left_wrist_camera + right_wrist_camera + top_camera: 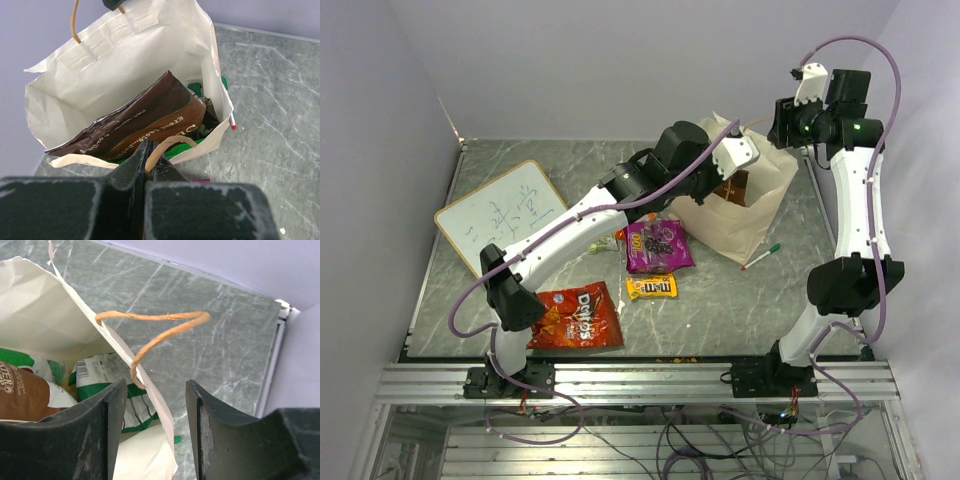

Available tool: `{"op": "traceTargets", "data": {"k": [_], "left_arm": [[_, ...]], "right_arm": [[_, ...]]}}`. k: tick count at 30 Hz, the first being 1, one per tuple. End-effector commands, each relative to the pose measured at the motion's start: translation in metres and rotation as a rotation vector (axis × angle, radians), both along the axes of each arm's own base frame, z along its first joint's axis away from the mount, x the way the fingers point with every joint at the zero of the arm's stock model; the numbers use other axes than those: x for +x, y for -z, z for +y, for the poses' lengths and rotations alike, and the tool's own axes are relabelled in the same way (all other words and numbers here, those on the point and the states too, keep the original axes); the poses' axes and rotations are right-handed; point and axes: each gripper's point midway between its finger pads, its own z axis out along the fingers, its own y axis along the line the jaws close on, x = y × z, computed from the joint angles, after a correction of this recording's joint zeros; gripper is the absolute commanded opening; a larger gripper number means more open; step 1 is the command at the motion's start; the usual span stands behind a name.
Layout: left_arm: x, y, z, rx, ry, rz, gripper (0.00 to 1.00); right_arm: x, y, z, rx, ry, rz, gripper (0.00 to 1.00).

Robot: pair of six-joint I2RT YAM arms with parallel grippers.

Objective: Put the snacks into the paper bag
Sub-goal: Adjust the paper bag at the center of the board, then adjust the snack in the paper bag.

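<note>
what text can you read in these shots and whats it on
"Doritos": red bag
"m&m's": yellow packet
"ZERO", cut off at the frame edge: brown pouch
Too small or blurred: whiteboard handwriting, purple pouch print, green-white pouch barcode
No print visible on the bag

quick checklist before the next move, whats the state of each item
1. paper bag standing, mouth open: ok
2. left gripper shut on near handle: ok
3. right gripper gripping far handle: not ok, open above the rim
4. brown pouch inside the bag: ok
5. all snacks bagged: not ok; Doritos bag, purple pouch and M&M's packet lie on the table
6. room for the Doritos bag: cannot tell
</note>
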Motion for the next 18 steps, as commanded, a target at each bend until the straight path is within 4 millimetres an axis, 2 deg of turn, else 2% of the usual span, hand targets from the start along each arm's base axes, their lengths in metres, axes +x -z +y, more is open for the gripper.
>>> {"op": "traceTargets", "data": {"k": [1,4,8,14,18], "left_arm": [[0.005,-0.028,-0.002,-0.073,-0.022,-0.045,0.07],[0.006,-0.026,-0.004,-0.070,-0.019,-0.042,0.07],[0.007,-0.025,-0.004,-0.067,-0.024,-0.042,0.07],[0.007,-0.024,-0.003,-0.063,-0.026,-0.040,0.07],[0.006,-0.025,-0.002,-0.063,-0.028,-0.043,0.07]], "right_arm": [[-0.015,-0.045,-0.015,-0.062,0.063,-0.121,0.52],[-0.032,-0.067,-0.004,-0.046,0.010,-0.177,0.63],[-0.056,-0.080,0.024,0.025,-0.123,-0.218,0.65],[-0.093,-0.061,0.063,0.139,-0.331,-0.150,0.65],[-0.104,-0.044,0.078,0.193,-0.392,-0.109,0.65]]}}
